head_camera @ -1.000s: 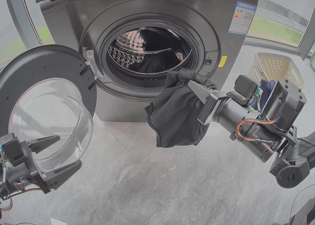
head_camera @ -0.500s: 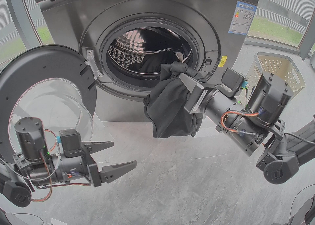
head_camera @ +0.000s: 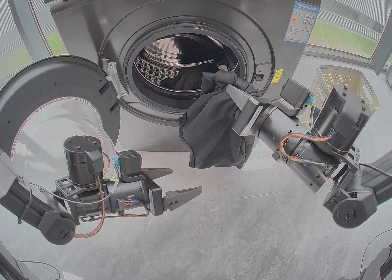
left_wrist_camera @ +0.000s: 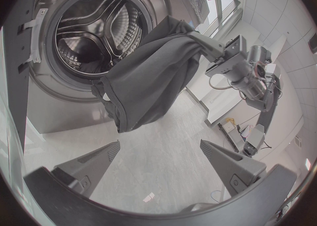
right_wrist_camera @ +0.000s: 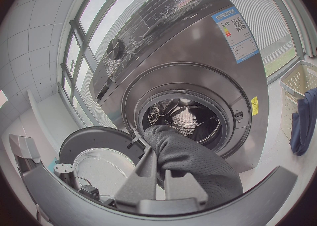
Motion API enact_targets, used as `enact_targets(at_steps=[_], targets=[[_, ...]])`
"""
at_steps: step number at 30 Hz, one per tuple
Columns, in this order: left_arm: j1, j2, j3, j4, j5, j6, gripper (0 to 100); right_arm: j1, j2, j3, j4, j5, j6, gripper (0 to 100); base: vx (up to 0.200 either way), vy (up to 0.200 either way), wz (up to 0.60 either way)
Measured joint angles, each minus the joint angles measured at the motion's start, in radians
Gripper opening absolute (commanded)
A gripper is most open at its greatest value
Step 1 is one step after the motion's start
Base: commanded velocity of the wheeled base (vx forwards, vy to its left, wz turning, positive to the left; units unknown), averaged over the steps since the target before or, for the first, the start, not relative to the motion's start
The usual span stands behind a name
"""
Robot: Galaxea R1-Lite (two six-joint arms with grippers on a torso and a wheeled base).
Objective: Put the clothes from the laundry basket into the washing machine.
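The right tool [head_camera: 232, 90] is clamped tight on a bunched dark garment [head_camera: 214, 129], holding it up at the lower right rim of the washing machine [head_camera: 192, 7] opening; the top of the cloth reaches the rim and the rest hangs down in front of the machine, clear of the floor [head_camera: 228, 227]. More dark cloth [head_camera: 188, 78] lies inside the drum. The left tool [head_camera: 186, 179] hangs low over the floor with its fingers spread wide, holding nothing, below and apart from the hanging garment. The door [head_camera: 53, 84] stands swung open to the left. The laundry basket [head_camera: 347, 78] sits right of the machine, a blue cloth [right_wrist_camera: 305, 121] draped over its rim.
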Motion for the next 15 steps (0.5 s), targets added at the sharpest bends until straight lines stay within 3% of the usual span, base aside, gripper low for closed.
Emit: enact_targets(at_steps=[5,15], targets=[[-0.001,0.084,-0.040,-0.072,0.047,-0.001,100,0.002,-0.008,0.003,-0.007,0.000,0.000,0,0.000,0.000,0.00],[0.002,0.261,-0.135,-0.233,0.065,-0.003,100,0.023,-0.019,0.007,-0.012,0.000,0.001,0,0.000,0.000,0.00]])
